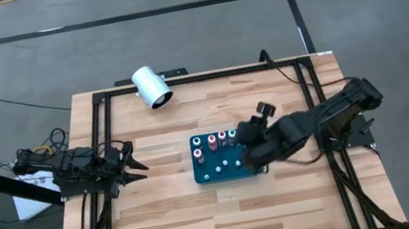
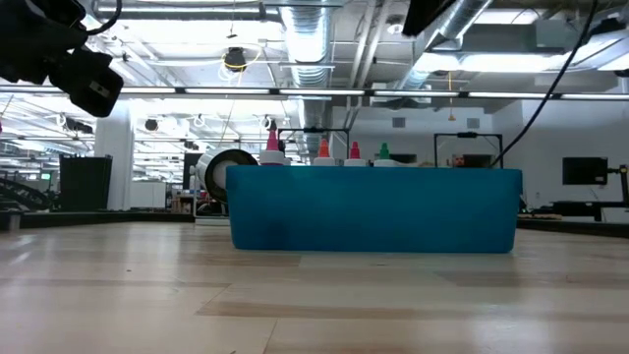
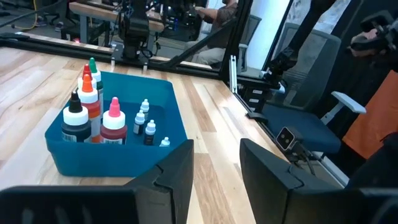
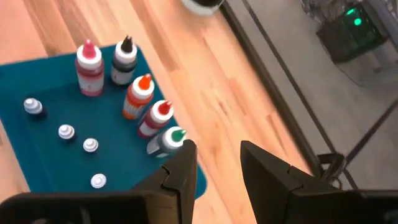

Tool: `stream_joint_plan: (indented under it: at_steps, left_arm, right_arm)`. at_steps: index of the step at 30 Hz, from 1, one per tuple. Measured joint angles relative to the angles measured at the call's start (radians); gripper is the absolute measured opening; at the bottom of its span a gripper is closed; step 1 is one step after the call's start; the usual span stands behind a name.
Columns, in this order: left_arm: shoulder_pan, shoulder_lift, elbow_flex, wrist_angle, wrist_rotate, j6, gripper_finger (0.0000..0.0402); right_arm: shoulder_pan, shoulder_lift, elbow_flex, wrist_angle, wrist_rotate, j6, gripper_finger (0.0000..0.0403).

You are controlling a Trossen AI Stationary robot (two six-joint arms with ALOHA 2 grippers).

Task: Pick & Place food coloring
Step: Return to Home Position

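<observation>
Nine bottles [image 4: 138, 98], one teal bin [image 4: 53, 87]

No text, brand, number or sign could be read in any view. The larger bottles [image 3: 78, 121] standing in the teal bin [image 3: 124, 158], beyond the fingers [image 3: 177, 177] of the left gripper [image 3: 216, 168], carried printed labels, but the print was too small to make out.
</observation>
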Motion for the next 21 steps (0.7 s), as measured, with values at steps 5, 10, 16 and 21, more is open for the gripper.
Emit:
stream_joint_plan:
  at_steps: [5,10,16,21]
  left_arm:
    - [0.0,0.0,0.0,0.011,0.0,-0.016,0.0122]
    - [0.0,0.0,0.0,0.045,0.0,-0.004,0.0122]
    - [0.0,0.0,0.0,0.044,0.0,-0.002,0.0122]
    - [0.0,0.0,0.0,0.041,-0.001,-0.003,0.0122]
  right_arm:
    - [-0.018,-0.108,0.0,0.006,-0.017,-0.084,0.0113]
    - [-0.025,-0.215,0.0,0.041,-0.077,-0.175,0.0113]
    - [-0.023,-0.383,-0.125,0.212,-0.163,-0.266,0.0113]
    - [-0.025,-0.553,-0.328,0.41,-0.226,-0.294,0.0113]
